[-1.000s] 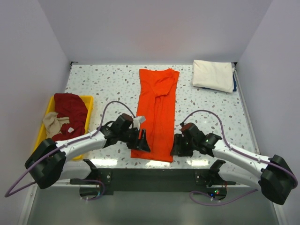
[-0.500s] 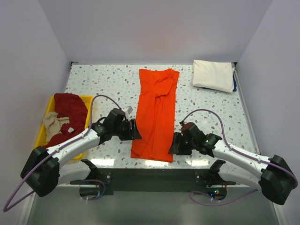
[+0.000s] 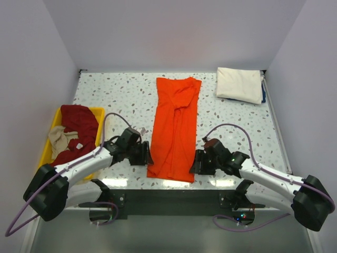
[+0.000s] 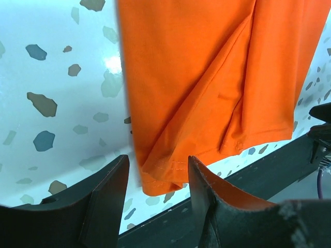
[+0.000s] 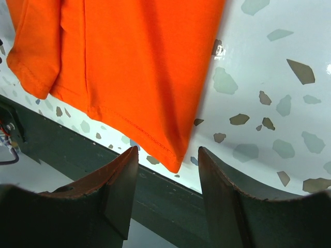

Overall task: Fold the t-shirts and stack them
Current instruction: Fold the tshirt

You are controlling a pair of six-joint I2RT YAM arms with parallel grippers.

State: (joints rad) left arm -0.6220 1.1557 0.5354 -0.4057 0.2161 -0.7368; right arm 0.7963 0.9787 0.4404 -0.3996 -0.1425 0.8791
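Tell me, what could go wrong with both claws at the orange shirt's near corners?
1. The orange t-shirt is folded lengthwise into layers; the open left claw might pinch only the top one, and the fold would fall open.
2. The right claw has just the corner tip between its fingers, so it may slip out on lifting.
3. The hem lies near the table's near edge; a drag could pull it off.

walls (image 3: pixel 174 31): plain pale lilac | table (image 3: pixel 116 92): white speckled terrazzo top | light: glare at near edge
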